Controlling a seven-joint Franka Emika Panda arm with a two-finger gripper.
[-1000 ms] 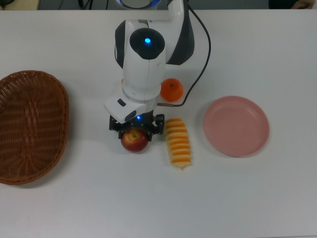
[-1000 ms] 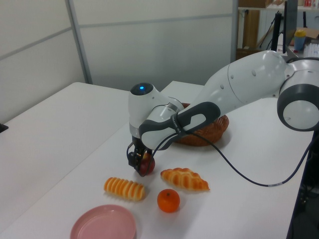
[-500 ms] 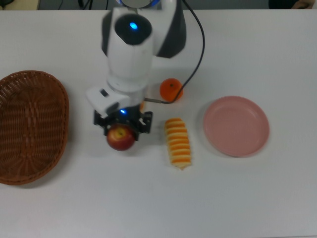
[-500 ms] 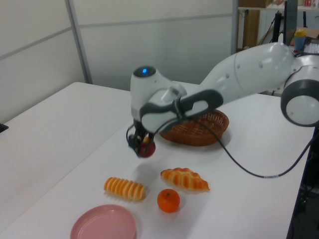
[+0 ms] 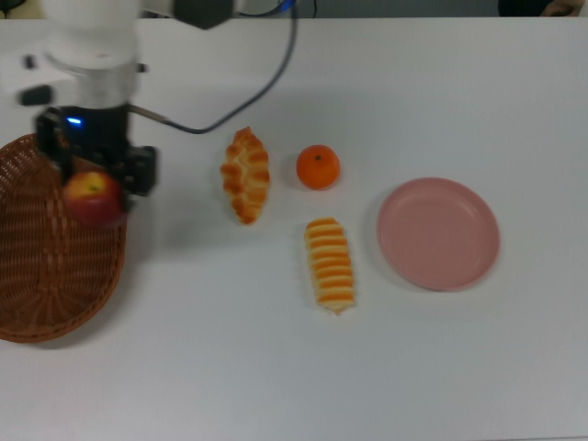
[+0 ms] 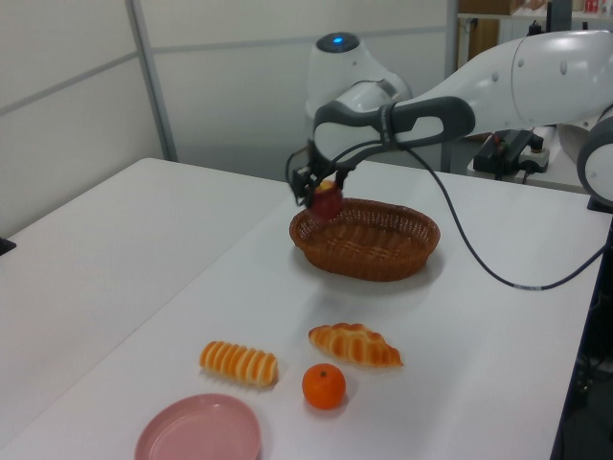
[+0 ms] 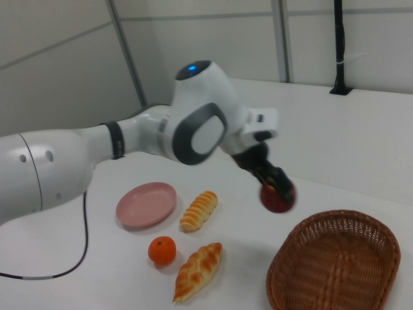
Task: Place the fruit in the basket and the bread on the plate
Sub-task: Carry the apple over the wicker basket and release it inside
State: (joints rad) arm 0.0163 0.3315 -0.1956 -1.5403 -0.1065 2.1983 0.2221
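Note:
My gripper (image 5: 95,179) (image 6: 322,188) (image 7: 271,181) is shut on the dark red apple (image 5: 93,200) (image 6: 328,201) (image 7: 278,197), held in the air over the near rim of the brown wicker basket (image 5: 37,276) (image 6: 369,247) (image 7: 335,271). The orange mandarin (image 5: 318,167) (image 6: 324,386) (image 7: 162,250) rests on the table. A braided golden pastry (image 5: 246,175) (image 6: 354,345) (image 7: 198,270) lies beside it. The striped orange-and-cream roll (image 5: 331,264) (image 6: 238,363) (image 7: 199,210) lies next to the pink plate (image 5: 439,233) (image 6: 199,430) (image 7: 147,204), which holds nothing.
A black cable (image 5: 248,101) trails from the arm across the white table. In the left view, a panelled wall stands behind the table, with shelving at the far right.
The arm lifted the apple off the table and carried it toward the top view's left, to the basket's rim. The pastry, once hidden under the arm, now shows.

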